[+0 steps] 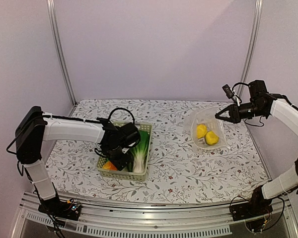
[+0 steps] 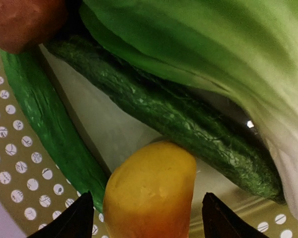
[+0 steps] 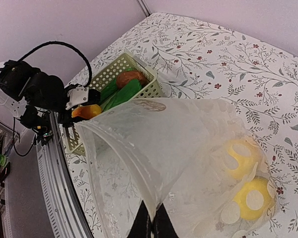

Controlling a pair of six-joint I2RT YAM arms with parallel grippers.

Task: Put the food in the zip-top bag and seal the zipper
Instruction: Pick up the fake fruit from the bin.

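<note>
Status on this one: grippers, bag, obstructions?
Left gripper open, straddling yellow-orange fruit in basket. Right gripper shut on zip-top bag edge, mouth open. Two yellow pieces inside. Nothing seen blocking.

Your top view looks down from above and behind the arm bases, over the whole floral-printed tabletop [image 1: 188,168]. Your left wrist view sits close, the yellow-orange toy fruit [image 2: 149,191] just ahead between its fingers [image 2: 69,223]. Your right wrist view looks beyond its fingers through the clear dotted plastic bag [image 3: 179,144] to the pale green lattice plastic basket [image 3: 103,77], which all three share.
</note>
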